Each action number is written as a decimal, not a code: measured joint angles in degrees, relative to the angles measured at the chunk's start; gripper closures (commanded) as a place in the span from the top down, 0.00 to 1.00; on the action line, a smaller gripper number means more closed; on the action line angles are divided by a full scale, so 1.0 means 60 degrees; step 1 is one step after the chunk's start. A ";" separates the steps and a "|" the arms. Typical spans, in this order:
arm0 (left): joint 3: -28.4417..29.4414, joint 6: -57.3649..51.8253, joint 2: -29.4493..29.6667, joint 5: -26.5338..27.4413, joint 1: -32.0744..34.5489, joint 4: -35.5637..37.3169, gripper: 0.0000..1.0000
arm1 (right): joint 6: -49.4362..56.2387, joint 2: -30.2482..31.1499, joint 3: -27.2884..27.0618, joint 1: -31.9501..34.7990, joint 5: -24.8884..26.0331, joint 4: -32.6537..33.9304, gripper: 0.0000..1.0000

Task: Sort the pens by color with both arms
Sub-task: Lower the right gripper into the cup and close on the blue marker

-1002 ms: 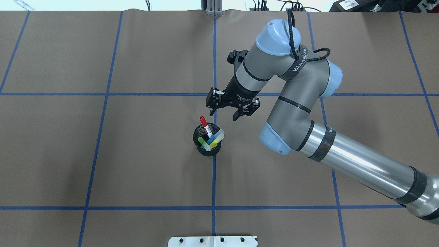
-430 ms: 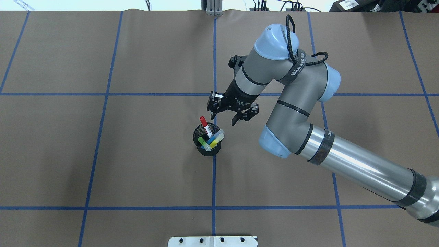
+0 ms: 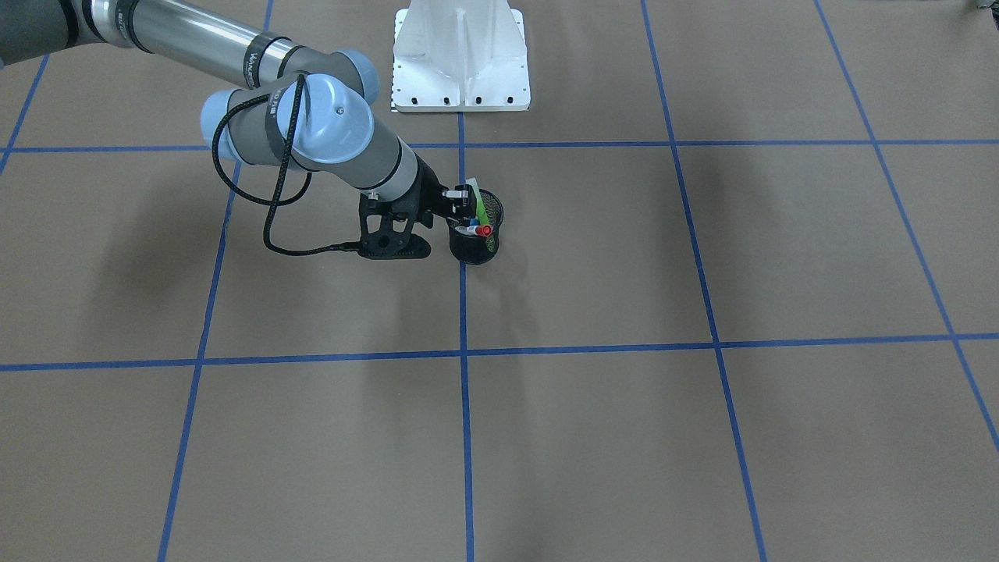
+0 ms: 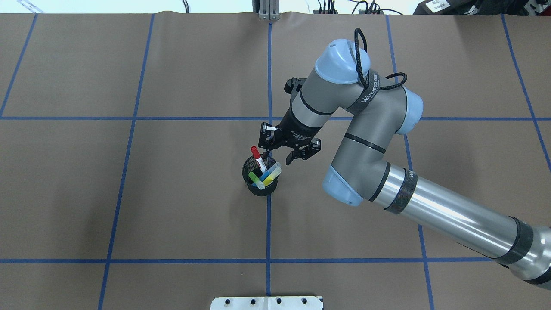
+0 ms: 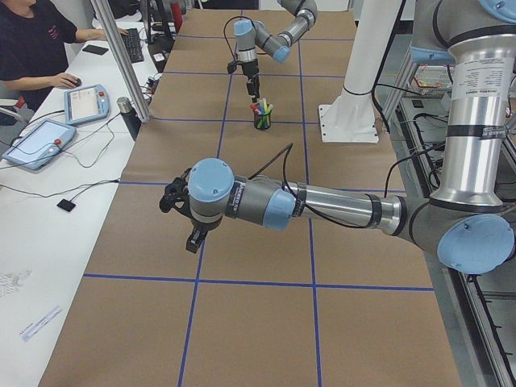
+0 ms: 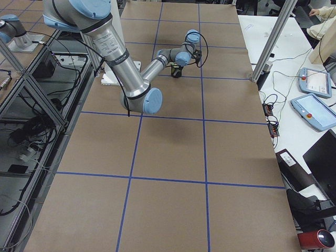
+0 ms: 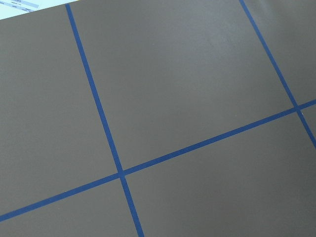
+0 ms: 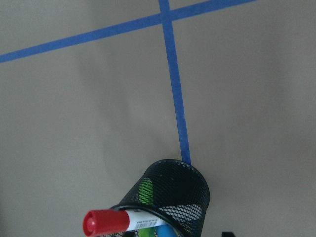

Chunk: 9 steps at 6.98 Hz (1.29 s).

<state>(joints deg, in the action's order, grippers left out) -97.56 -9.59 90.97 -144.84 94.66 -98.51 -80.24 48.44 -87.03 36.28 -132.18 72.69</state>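
Pens (image 4: 263, 172) bunched in mesh cup (image 4: 259, 190), right gripper (image 4: 278, 159) spread beside them

All 4 stand tilted in the black cup at the centre of the overhead frame, on a blue tape line (image 4: 268, 228). The red pen (image 4: 258, 159) leans toward the upper left, its cap past the rim. The green pen (image 4: 253, 176), blue pen (image 4: 267, 174) and yellow pen (image 4: 270, 179) cross below it. The right gripper hangs just above and to the right of the cup, its 2 fingers wide apart and holding nothing. The left gripper (image 5: 193, 239) shows only in the left side view, left of centre over bare table (image 4: 172, 193); I cannot tell whether it is spread or closed.
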 measured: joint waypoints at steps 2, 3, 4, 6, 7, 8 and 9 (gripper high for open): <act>0.0000 0.0001 0.0006 0.0000 0.0000 0.0000 0.99 | -0.0117 0.0008 -0.0022 -0.0057 -0.0002 0.0000 0.54; -0.0001 0.0002 0.0003 0.0000 0.0000 -0.0002 0.99 | -0.0163 0.0011 -0.0026 -0.0063 -0.0002 0.0000 0.53; 0.0000 0.0002 0.0003 0.0000 0.0000 -0.0003 0.99 | -0.0225 0.0012 -0.0026 -0.0073 -0.0002 -0.0001 0.53; -0.0007 0.0002 0.0003 0.0000 0.0000 -0.0003 0.99 | -0.0329 0.0013 -0.0026 -0.0105 -0.0002 -0.0017 0.53; -0.0007 0.0002 0.0001 0.0000 0.0000 -0.0003 0.99 | -0.0393 0.0045 -0.0010 -0.0139 -0.0002 -0.0124 0.53; -0.0011 0.0002 -0.0001 0.0000 0.0000 0.0000 0.99 | -0.0542 0.0131 0.0016 -0.0183 0.0001 -0.0389 0.53; -0.0014 0.0002 -0.0001 0.0000 0.0000 0.0003 0.99 | -0.0750 0.0235 0.0047 -0.0225 0.0011 -0.0736 0.51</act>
<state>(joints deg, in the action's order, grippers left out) -97.64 -9.58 90.97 -144.84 94.66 -98.49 -84.74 49.85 -86.75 34.93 -132.11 68.27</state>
